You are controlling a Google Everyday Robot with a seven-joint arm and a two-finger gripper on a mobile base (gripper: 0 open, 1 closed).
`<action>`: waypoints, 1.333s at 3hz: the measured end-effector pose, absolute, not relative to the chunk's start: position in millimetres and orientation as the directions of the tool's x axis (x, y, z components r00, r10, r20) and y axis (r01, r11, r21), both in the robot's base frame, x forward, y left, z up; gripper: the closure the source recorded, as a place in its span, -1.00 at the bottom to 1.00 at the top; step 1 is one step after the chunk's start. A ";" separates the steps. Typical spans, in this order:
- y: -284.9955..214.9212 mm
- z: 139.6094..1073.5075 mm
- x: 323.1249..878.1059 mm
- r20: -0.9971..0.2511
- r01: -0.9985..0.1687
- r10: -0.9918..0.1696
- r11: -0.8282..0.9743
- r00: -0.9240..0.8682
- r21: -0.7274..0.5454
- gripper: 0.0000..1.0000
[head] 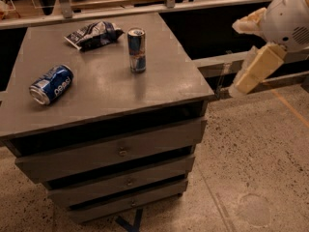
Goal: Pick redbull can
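Note:
The redbull can is slim, blue and silver with a red mark. It stands upright near the middle back of the grey cabinet top. My gripper is at the right, off the cabinet's right edge and well apart from the can. Its two cream fingers are spread apart with nothing between them. The white arm body is above and behind it.
A blue Pepsi can lies on its side at the left of the cabinet top. A dark blue-and-white snack bag lies at the back, left of the redbull can. Three drawers face me. A rail and shelf run behind the cabinet.

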State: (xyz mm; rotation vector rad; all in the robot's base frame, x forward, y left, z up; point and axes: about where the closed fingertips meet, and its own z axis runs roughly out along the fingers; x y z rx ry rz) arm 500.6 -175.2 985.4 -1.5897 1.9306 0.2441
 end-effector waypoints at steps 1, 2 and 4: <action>-142.7 987.6 543.5 -0.705 -0.934 -0.708 0.277 -0.038 -0.227 -1.00; -116.5 977.1 580.6 -0.789 -0.918 -0.610 0.349 -0.070 -0.188 -1.00; -80.9 950.7 636.6 -0.888 -0.876 -0.424 0.479 -0.176 -0.055 -1.00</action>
